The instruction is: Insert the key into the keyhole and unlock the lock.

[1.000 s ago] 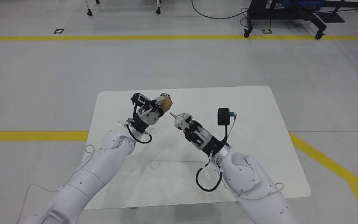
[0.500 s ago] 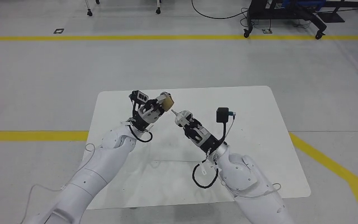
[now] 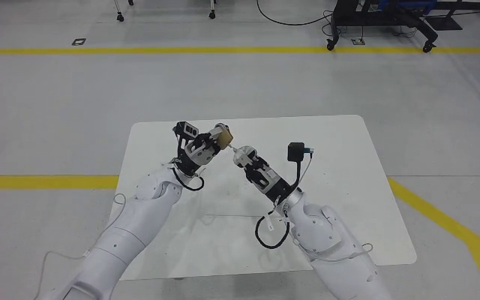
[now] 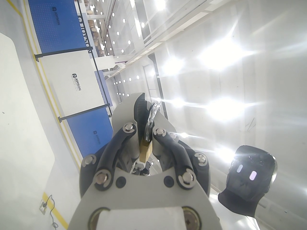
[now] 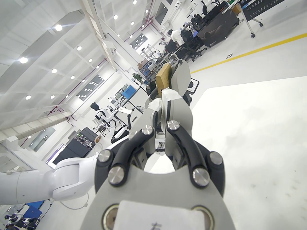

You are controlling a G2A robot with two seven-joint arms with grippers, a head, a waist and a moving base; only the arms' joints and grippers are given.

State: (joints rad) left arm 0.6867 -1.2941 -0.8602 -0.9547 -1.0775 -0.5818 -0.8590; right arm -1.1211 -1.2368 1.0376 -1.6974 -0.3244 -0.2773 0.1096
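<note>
Brass lock (image 3: 220, 136) hangs above the table (image 3: 337, 150), clamped in the left gripper (image 3: 210, 143). From overhead it lies close by at ten o'clock from the right gripper (image 3: 242, 158), which pinches the key (image 3: 235, 153) with its shaft pointing that way. I cannot tell whether key and lock touch. Left wrist view: fingers squeeze the shackle (image 4: 150, 116). Right wrist view: the lock (image 5: 163, 77) sits just ahead at twelve o'clock.

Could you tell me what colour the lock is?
The lock is brass-gold, clearest in right wrist view.
</note>
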